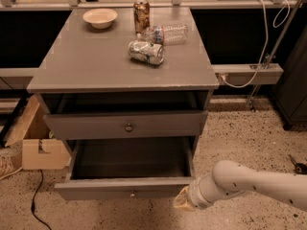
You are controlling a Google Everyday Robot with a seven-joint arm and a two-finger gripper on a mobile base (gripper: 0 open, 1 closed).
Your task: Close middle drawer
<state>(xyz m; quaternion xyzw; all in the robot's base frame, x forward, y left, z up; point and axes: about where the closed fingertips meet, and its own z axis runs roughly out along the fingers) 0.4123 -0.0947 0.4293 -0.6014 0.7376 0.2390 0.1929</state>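
Observation:
The middle drawer is pulled far out of the grey cabinet. It has a low grey front panel with a tiny pale knob, and its grey box interior shows empty. My gripper, a yellowish tip on a white arm, is low at the right end of that front panel, close to its right corner. I cannot tell whether it touches the panel. Above it, a taller-fronted grey drawer with a dark round knob stands slightly out.
On the cabinet top are a pale bowl, an upright can, a lying plastic bottle and a crushed can. A cardboard box stands left of the cabinet, with a black cable on the floor.

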